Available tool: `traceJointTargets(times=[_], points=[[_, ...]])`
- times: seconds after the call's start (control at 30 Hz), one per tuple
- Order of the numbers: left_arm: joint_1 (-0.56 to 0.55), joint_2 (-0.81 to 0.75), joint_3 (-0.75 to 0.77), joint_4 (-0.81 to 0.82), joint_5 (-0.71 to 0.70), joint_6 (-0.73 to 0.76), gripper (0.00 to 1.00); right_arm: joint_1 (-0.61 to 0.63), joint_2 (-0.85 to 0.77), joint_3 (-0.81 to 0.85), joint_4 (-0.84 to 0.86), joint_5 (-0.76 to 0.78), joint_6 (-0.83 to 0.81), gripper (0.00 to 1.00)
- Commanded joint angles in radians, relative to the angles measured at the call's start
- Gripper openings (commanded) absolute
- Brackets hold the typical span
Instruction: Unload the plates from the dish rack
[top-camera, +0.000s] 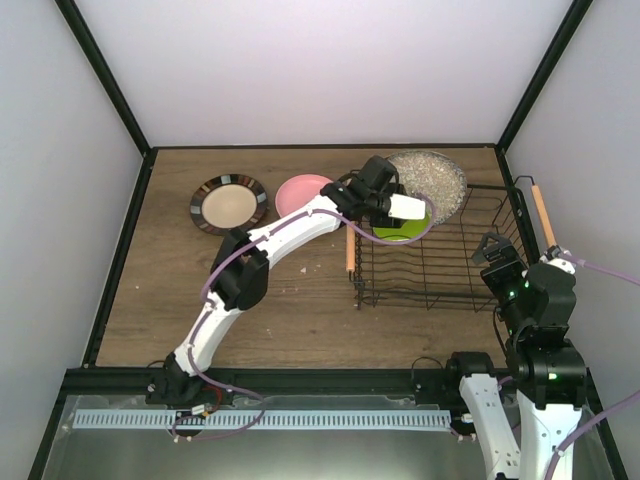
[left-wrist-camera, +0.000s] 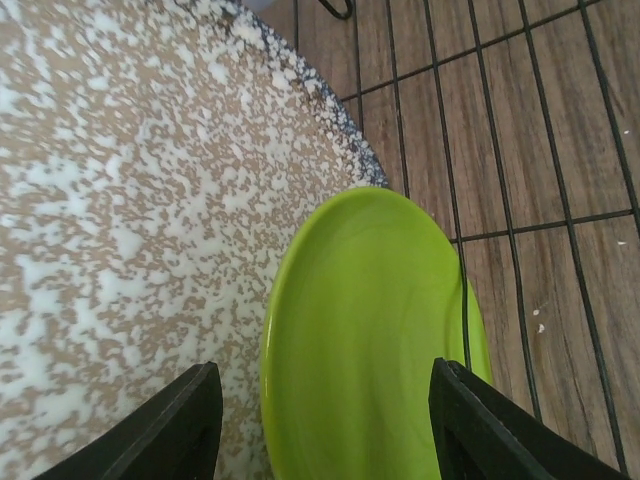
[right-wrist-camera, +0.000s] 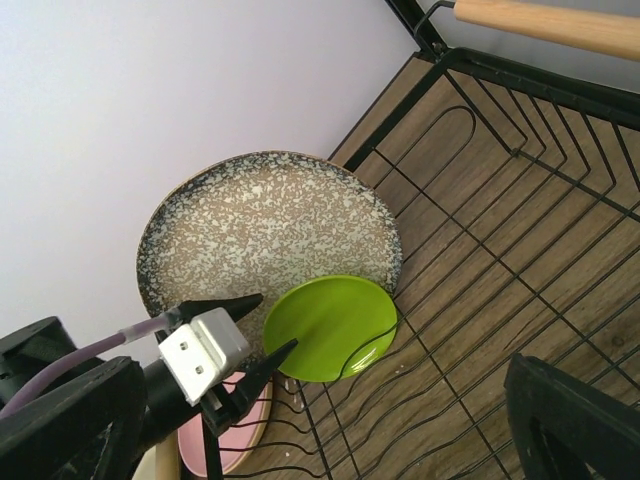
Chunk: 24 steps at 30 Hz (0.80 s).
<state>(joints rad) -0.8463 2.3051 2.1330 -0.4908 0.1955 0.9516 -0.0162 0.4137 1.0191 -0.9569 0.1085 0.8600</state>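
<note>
The black wire dish rack (top-camera: 420, 305) sits at the right of the table. A large speckled grey plate (top-camera: 430, 180) leans at its back, with a small lime green plate (top-camera: 398, 236) in front of it. My left gripper (top-camera: 398, 215) reaches into the rack and is open. In the left wrist view its fingers (left-wrist-camera: 190, 425) stand either side of the green plate (left-wrist-camera: 370, 330), over the speckled plate (left-wrist-camera: 130, 200). My right gripper (top-camera: 492, 250) hangs open by the rack's right side, holding nothing. The right wrist view shows the green plate (right-wrist-camera: 335, 325) and the left gripper (right-wrist-camera: 272, 322).
A cream plate with a dark rim (top-camera: 229, 204) and a pink plate (top-camera: 300, 190) lie flat on the table left of the rack. Wooden rod handles (top-camera: 349, 250) (top-camera: 542, 215) run along the rack's two sides. White walls enclose the table.
</note>
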Motion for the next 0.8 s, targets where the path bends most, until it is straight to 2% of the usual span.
traceJointTargets(times=[0.0,0.53,0.67,0.77], points=[[-0.007,0.055,0.075,-0.034,-0.022,0.014,0.58,0.01,-0.009,0.038,-0.006,0.011,-0.017,1.0],[-0.005,0.137,0.119,-0.077,-0.048,-0.008,0.57,0.01,-0.003,0.044,-0.007,0.016,-0.034,1.0],[-0.002,0.144,0.119,-0.089,-0.051,-0.014,0.49,0.01,0.002,0.048,-0.006,0.016,-0.038,1.0],[-0.002,0.146,0.118,-0.093,-0.053,-0.019,0.36,0.01,0.004,0.053,-0.01,0.019,-0.038,1.0]])
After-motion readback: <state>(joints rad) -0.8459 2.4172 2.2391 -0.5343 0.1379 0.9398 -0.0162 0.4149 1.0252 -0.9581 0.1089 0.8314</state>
